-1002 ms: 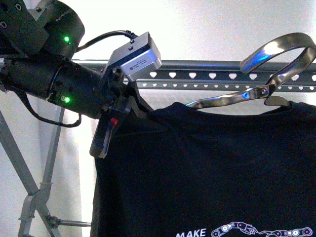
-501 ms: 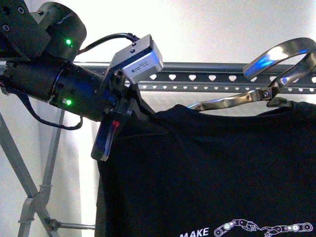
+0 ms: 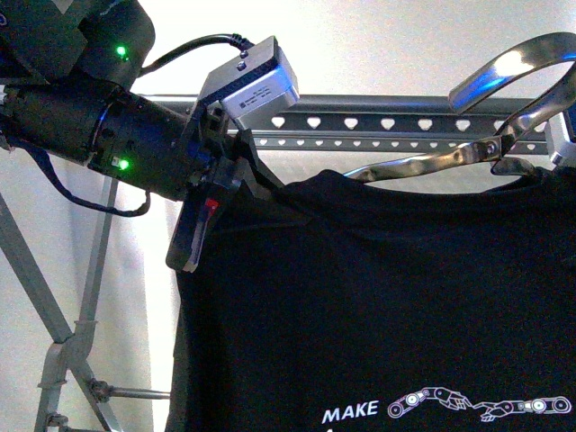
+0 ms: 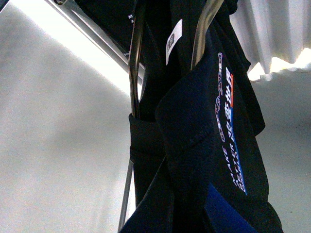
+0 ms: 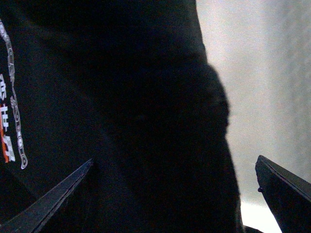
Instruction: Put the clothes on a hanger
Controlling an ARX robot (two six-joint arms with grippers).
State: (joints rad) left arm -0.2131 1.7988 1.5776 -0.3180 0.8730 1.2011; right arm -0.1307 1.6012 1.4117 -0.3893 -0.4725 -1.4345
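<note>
The black T-shirt (image 3: 378, 297) hangs on a small shiny metal clothes hanger (image 3: 423, 167), whose hook (image 3: 522, 67) rises in front of the grey rack rail (image 3: 387, 123) with heart-shaped holes. My left gripper (image 3: 225, 193) is shut on the shirt's left shoulder, just below the rail. In the left wrist view the shirt (image 4: 194, 145) fills the middle, with the hanger's wire (image 4: 134, 63) running through it. My right gripper (image 5: 170, 194) stands open, its fingertips (image 5: 48, 204) wide apart on either side of the dark shirt cloth (image 5: 146, 97).
The rack's crossed grey legs (image 3: 63, 346) stand at the lower left, behind my left arm (image 3: 81, 126). A pale wall (image 3: 378, 45) lies behind the rail. A bit of grey hardware (image 3: 562, 139) shows at the right edge.
The shirt, the small hanger and its hook have risen a little, and the hook now reaches higher over the rail. My left gripper keeps its hold on the shoulder.
</note>
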